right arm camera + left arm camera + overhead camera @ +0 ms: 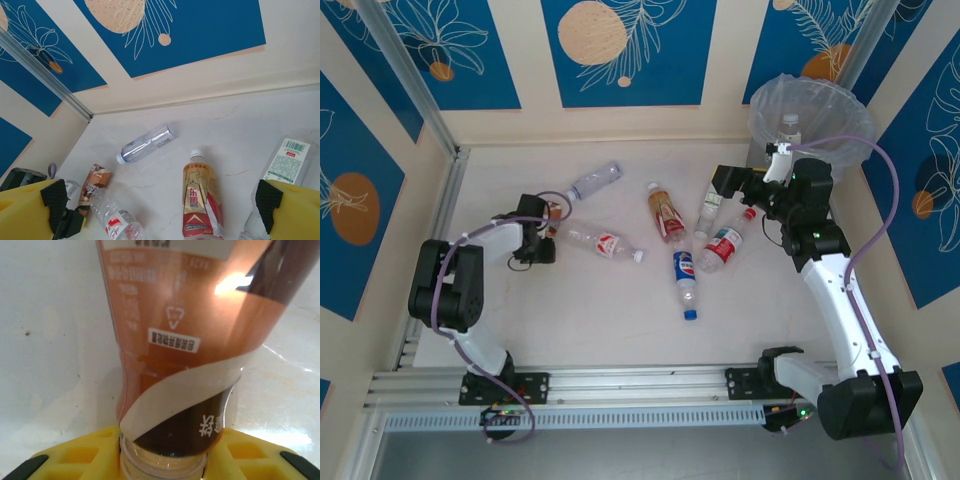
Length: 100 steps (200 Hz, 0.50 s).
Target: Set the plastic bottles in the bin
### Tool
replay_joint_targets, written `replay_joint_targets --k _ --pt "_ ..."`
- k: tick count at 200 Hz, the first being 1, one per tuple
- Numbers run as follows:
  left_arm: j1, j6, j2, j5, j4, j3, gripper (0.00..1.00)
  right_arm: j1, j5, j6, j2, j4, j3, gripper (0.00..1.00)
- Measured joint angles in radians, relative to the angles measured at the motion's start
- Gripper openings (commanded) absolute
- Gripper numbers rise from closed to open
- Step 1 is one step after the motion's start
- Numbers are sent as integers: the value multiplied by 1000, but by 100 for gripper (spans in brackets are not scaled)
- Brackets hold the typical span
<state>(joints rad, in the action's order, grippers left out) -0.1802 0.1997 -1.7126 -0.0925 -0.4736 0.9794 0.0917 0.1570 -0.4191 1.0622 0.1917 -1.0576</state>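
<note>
My left gripper (546, 226) is shut on the neck of an orange-brown labelled bottle (175, 360), which lies on the table at the left (556, 211); its yellow fingers (75, 455) press both sides. My right gripper (752, 186) hangs open and empty above the bottles, in front of the bin (817, 138). The bin is grey with a clear bag, and one bottle (790, 127) lies inside. On the table lie a plain clear bottle (595, 182), a red-white clear one (605, 243), a gold-red one (666, 213), a blue one (685, 280), a red-labelled one (725, 243) and a green-white one (710, 210).
Blue-patterned walls enclose the white table (520, 310) at the back and sides. An aluminium rail (620, 400) runs along the near edge by the arm bases. Bare table lies in front of the bottles.
</note>
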Motion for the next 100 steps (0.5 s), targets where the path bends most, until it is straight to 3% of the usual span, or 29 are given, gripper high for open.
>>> replay_joint_targets --k 63,84,100 --pt "-18 -1 10 -21 0 -1 15 0 0 0 0 7 0 100" --pt "-23 -1 48 -21 -2 -8 0 0 0 0 0 21 0 100" --pt "-24 -1 87 -21 -2 -20 0 0 0 0 0 31 0 100"
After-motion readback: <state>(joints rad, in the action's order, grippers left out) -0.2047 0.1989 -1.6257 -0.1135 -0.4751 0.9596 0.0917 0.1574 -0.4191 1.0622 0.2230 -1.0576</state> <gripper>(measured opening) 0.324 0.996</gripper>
